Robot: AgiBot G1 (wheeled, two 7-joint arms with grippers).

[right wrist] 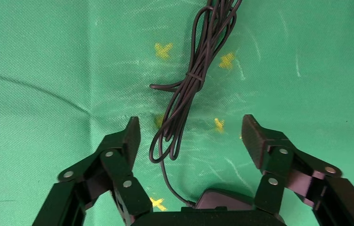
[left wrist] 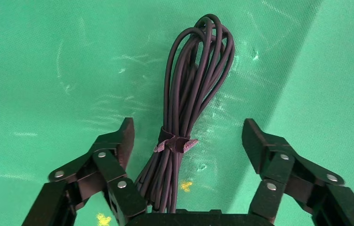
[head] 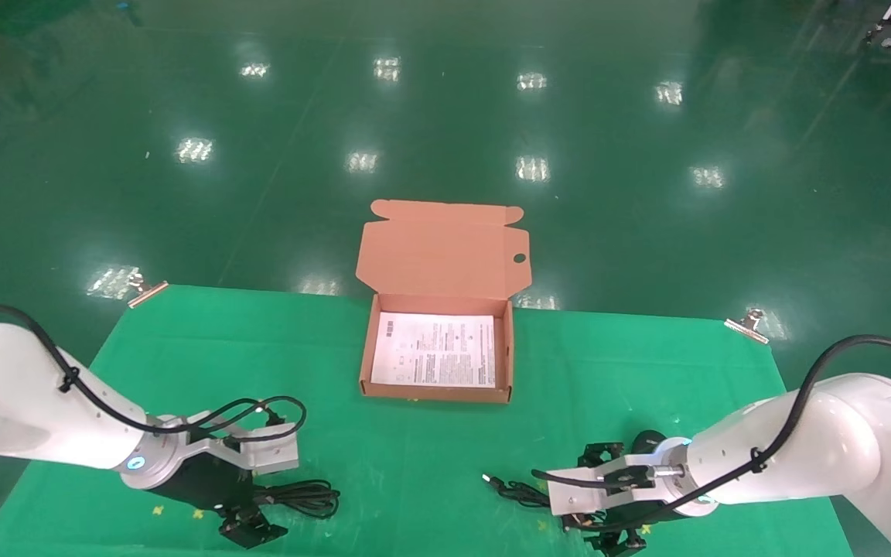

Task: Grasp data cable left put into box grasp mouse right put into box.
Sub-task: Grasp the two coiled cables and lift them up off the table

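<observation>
Near the front left corner, the left gripper (left wrist: 184, 141) is hanging spread over the cable (left wrist: 191, 99), one finger on each side, not touching. The box (head: 436, 352) is lying open near the back edge, in the middle. Near the front right corner, the right gripper (right wrist: 191, 139) is hanging spread above the mouse (right wrist: 224, 200) and its cord (right wrist: 189, 89).

floor (head: 445, 116): glossy green, lamp glare | table cloth (head: 430, 449): green, clipped
</observation>
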